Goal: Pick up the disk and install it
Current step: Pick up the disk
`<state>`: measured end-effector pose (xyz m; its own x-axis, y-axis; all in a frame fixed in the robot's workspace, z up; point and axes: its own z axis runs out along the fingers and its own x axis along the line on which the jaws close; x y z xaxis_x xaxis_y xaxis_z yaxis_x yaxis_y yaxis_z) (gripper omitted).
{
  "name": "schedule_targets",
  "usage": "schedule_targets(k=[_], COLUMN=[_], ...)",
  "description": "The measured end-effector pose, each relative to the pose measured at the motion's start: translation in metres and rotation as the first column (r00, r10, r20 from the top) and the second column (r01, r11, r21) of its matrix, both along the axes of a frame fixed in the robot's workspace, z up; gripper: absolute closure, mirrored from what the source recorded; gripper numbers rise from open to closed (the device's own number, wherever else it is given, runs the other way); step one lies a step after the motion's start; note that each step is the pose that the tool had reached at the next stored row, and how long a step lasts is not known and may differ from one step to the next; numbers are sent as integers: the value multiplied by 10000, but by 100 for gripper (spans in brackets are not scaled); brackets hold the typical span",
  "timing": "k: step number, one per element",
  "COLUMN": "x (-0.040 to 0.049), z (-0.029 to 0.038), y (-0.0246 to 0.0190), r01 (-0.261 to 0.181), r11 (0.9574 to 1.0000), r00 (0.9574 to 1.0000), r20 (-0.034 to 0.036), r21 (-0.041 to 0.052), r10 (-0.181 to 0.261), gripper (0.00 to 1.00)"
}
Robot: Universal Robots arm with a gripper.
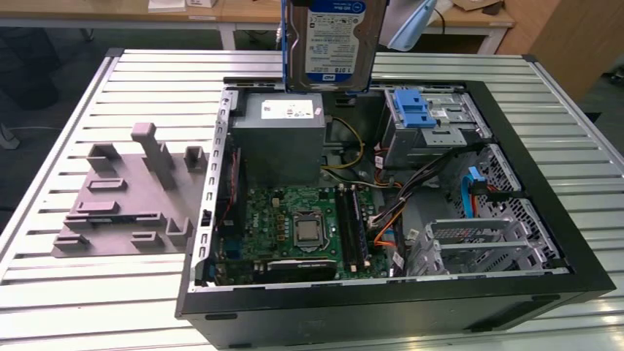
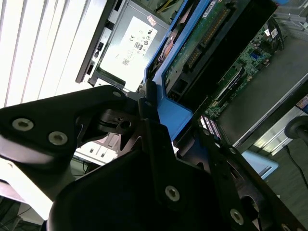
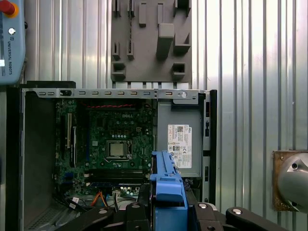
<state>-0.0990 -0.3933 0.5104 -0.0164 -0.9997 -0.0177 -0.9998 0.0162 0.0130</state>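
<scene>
The disk (image 1: 332, 44) hangs upright above the far end of the open computer case (image 1: 390, 307), its white-and-blue label facing the exterior camera and a blue carrier frame along its edges. In the second wrist view my gripper (image 2: 150, 107) is shut on the disk's blue carrier (image 2: 177, 114), with the disk's green circuit-board side (image 2: 202, 38) beyond it. In the first wrist view the black fingers (image 3: 204, 211) clamp the blue carrier (image 3: 166, 185) edge-on, above the grey power supply box (image 3: 178, 139).
Inside the case lie the power supply (image 1: 283, 139), the motherboard (image 1: 302, 227) and a silver drive cage with a blue latch (image 1: 419, 117). A grey fixture plate (image 1: 127, 197) sits on the slatted metal table (image 1: 98, 292) at the exterior view's left.
</scene>
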Motion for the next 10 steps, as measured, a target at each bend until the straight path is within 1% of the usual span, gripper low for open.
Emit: schedule_targets(k=[4, 5, 10], x=[0, 0, 0], z=[0, 0, 0], y=[-5, -92, -95], r01=[-1, 1, 0], r11=[10000, 10000, 10000], r00=[10000, 10000, 10000], r20=[0, 0, 0], r21=[0, 0, 0], r10=[1, -1, 0], gripper=[64, 64, 64])
